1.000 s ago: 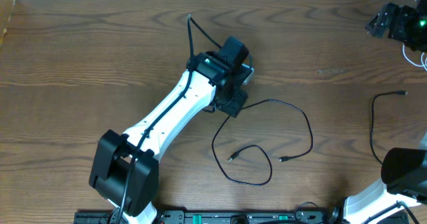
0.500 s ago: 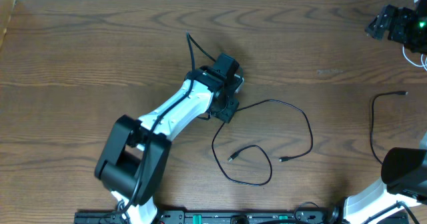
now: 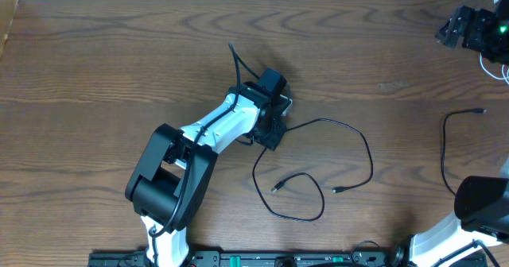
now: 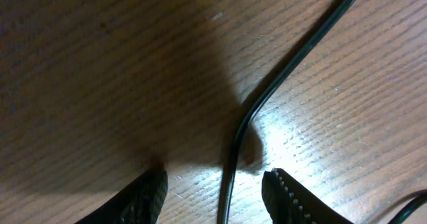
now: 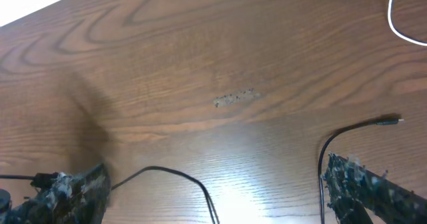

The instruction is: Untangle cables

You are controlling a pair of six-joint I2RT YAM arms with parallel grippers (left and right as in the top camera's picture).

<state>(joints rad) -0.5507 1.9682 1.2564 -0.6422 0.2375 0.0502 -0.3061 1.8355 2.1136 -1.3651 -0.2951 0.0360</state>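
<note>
Cables (image 3: 371,157) are lying mostly apart on the table (image 3: 103,68), so the untangling is looking well along. The long black cable (image 3: 256,176) is sprawling from the centre out toward four o'clock in one open loop, both plug ends curling inward without crossing. The short black cable (image 3: 443,152) is sitting well apart at three o'clock, and the white cable (image 5: 391,17) is peeking in at the two o'clock edge; whether those two are touching off-frame I cannot tell.

The left gripper (image 4: 215,177) is hanging low at the centre, fingers (image 4: 152,192) roughly half apart, straddling the long black cable without pinching it. The right gripper (image 5: 213,164) is hovering at one o'clock, spread wide, holding nothing.

Judging from this, the remaining work is straightening out that loop.
</note>
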